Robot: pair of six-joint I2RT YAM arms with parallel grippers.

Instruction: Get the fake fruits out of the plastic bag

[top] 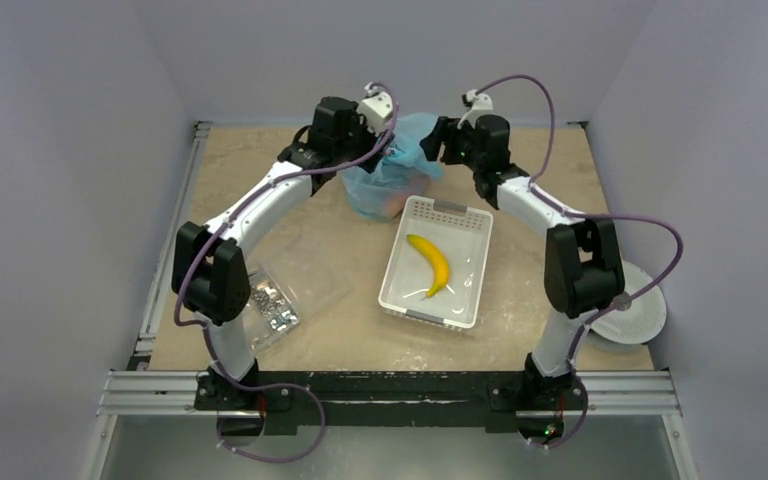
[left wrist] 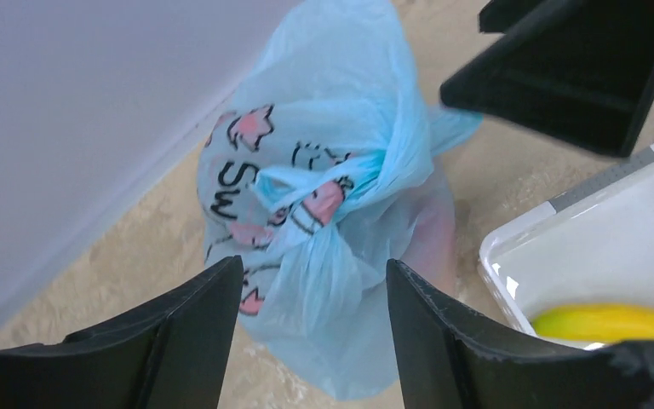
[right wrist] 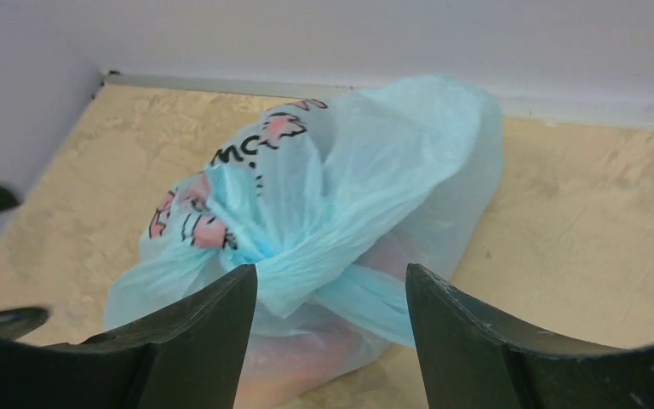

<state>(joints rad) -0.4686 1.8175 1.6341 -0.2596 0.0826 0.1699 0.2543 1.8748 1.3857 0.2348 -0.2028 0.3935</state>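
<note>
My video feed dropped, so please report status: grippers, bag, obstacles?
Left gripper open, right gripper open, nothing held. Plastic bag knotted shut, fruits inside. White basket with banana close beside bag.

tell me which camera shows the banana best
Top external: the whole banana lies in plain sight in the white basket, curve and both ends visible. The left wrist view catches only a yellow stretch of it, low on the right. The right wrist view does not show it.
</note>
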